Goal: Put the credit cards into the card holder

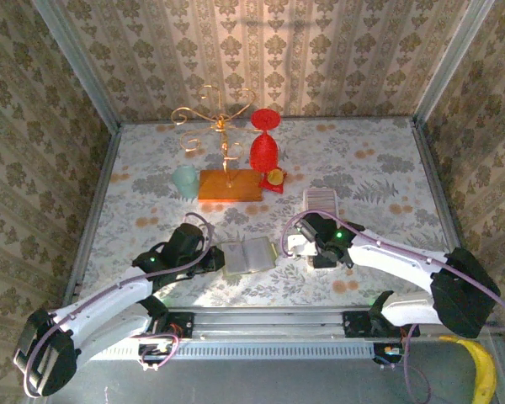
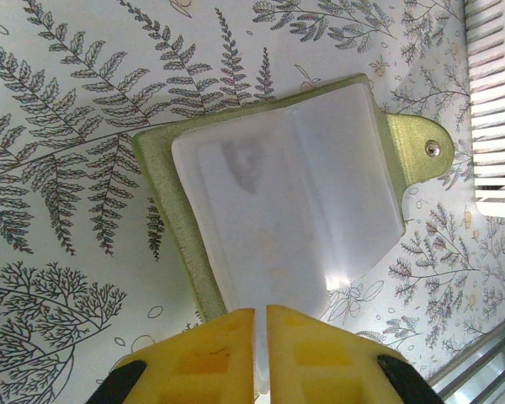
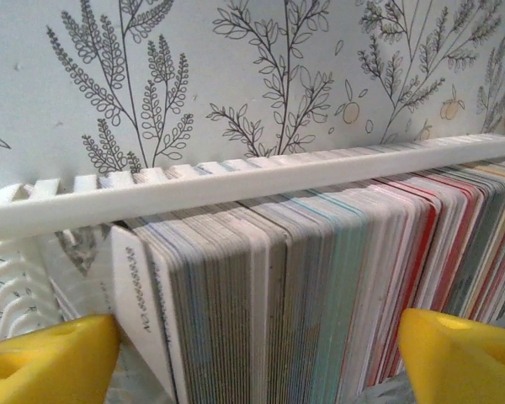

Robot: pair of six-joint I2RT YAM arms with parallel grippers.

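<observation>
I find the credit cards (image 3: 320,286) standing on edge, tightly packed in a white rack (image 3: 236,189) on the bench (image 1: 379,160). A rail of the rack runs along their far edge. The right gripper (image 3: 254,353) has its jaws spread, one just past the end of the stack, the other over the cards partway along. Just left lies the card holder (image 2: 295,210), open, with its clear sleeves up. The left gripper (image 2: 261,353) has its jaws nearly closed over a sleeve edge. Well behind stand a gold stand (image 1: 227,181), a red ornament (image 1: 265,147) and a pale cup (image 1: 185,181).
</observation>
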